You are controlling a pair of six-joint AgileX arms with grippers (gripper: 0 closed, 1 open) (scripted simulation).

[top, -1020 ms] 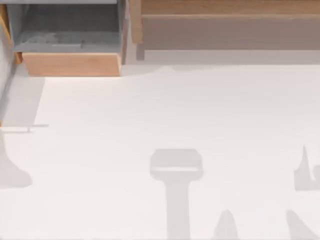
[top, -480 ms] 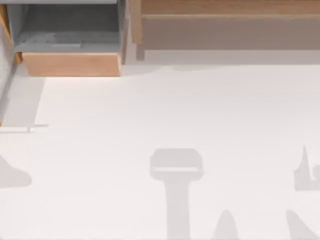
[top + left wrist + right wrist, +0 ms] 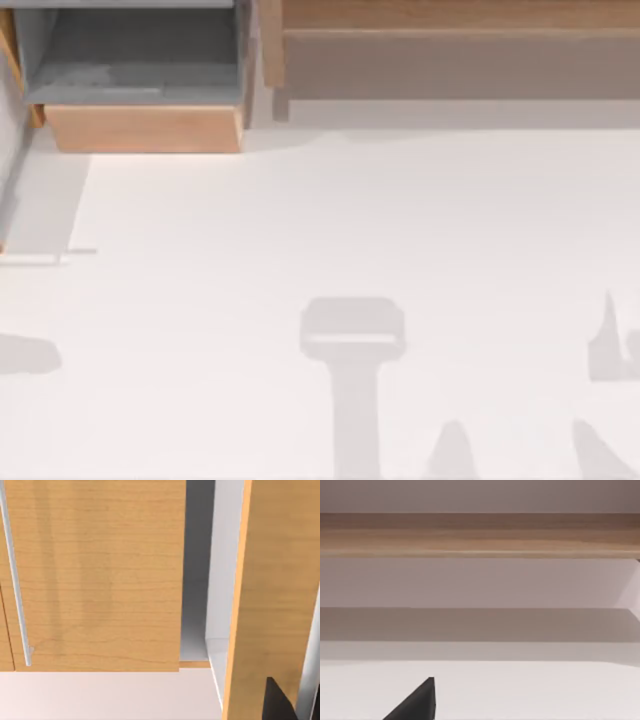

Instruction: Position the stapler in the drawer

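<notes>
The drawer (image 3: pixel 145 128) stands pulled out at the back left of the table, its light tan front panel facing the table and its grey floor (image 3: pixel 140 50) bare where I can see it. The stapler is out of view. A dark part of my left gripper (image 3: pixel 276 703) sits at the edge of the left wrist view, close to tan wooden panels (image 3: pixel 100 580), one of which carries a thin silver handle (image 3: pixel 14 580). A dark part of my right gripper (image 3: pixel 417 704) hangs over the white table, facing the shelf.
A long brown wooden shelf unit (image 3: pixel 450 50) runs along the back, right of the drawer. The white table (image 3: pixel 350 220) carries only grey shadows, one T-shaped (image 3: pixel 352 335) near the front and others at the left and right edges.
The grey shadow at the top view's left edge has shrunk and slid towards the left edge. Nothing else has moved.
</notes>
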